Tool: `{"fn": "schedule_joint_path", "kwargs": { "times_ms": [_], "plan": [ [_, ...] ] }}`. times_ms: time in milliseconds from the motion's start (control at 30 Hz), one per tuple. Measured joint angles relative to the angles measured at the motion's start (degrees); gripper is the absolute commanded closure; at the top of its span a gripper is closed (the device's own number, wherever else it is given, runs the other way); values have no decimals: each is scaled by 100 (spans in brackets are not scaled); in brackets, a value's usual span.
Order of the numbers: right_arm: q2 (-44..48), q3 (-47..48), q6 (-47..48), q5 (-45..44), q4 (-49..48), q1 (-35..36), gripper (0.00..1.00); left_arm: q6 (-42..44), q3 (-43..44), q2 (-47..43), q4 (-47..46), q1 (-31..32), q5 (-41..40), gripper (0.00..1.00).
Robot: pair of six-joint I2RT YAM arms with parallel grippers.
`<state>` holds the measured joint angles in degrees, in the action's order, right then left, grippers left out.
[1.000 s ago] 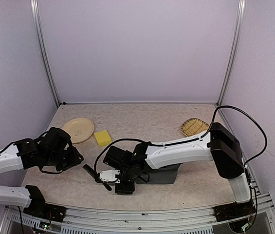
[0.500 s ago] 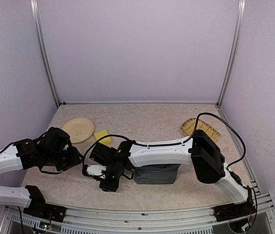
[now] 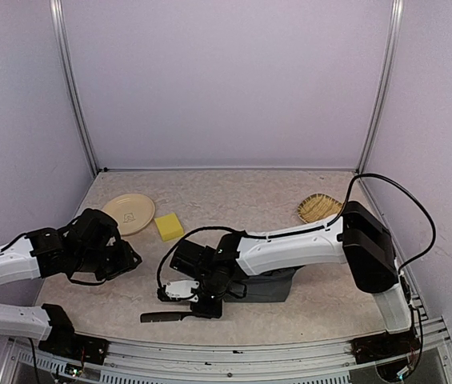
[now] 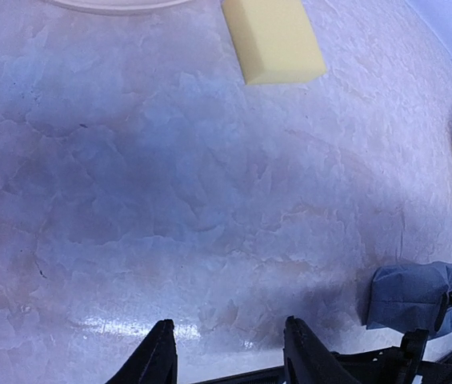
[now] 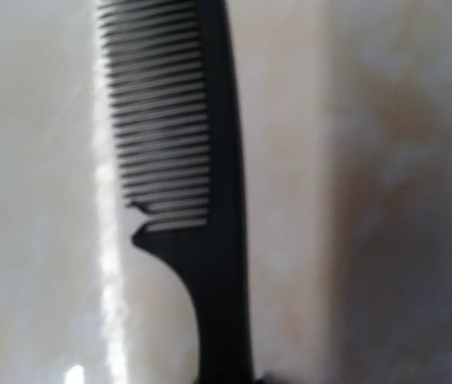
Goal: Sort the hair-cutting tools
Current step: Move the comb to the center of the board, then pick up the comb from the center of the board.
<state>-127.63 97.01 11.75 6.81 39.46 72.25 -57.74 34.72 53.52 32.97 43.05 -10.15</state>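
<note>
In the overhead view, the long black comb (image 3: 166, 317) is seen lying flat on the surface (image 3: 234, 192) near its front edge, stretched toward 9 o'clock from the right end effector (image 3: 200, 308). Its handle end meets that end effector. The right end effector is clamped on the handle.

The left end effector (image 3: 126, 262) is held well apart at 11 o'clock of the comb. Its fingers (image 4: 160, 360) are spread, and nothing is held between them.

The grey pouch (image 3: 270, 284) is largely covered by the right arm, at 3 o'clock of the right end effector. A yellow sponge (image 3: 169, 226) lies at 11 o'clock of it, with the beige plate (image 3: 129, 214) just beyond at 10 o'clock. A wicker basket (image 3: 320, 208) sits at 2 o'clock near the back right corner.

A faint mark at the plate's centre is too small to be read.

In the right wrist view, the comb's teeth and one notch where they meet the handle are shown close up, a detail lost from above. In the left wrist view, the sponge, the pouch and the basket's rim are shown, with part of the comb at the bottom edge.
</note>
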Motion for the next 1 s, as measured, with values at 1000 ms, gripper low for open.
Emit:
{"fn": "schedule_joint_path", "kwargs": {
  "times_ms": [1000],
  "plan": [
    [1056,-1497,752,-302,732,166,68,280,136,940,-404,0,225,58]
  ]
}}
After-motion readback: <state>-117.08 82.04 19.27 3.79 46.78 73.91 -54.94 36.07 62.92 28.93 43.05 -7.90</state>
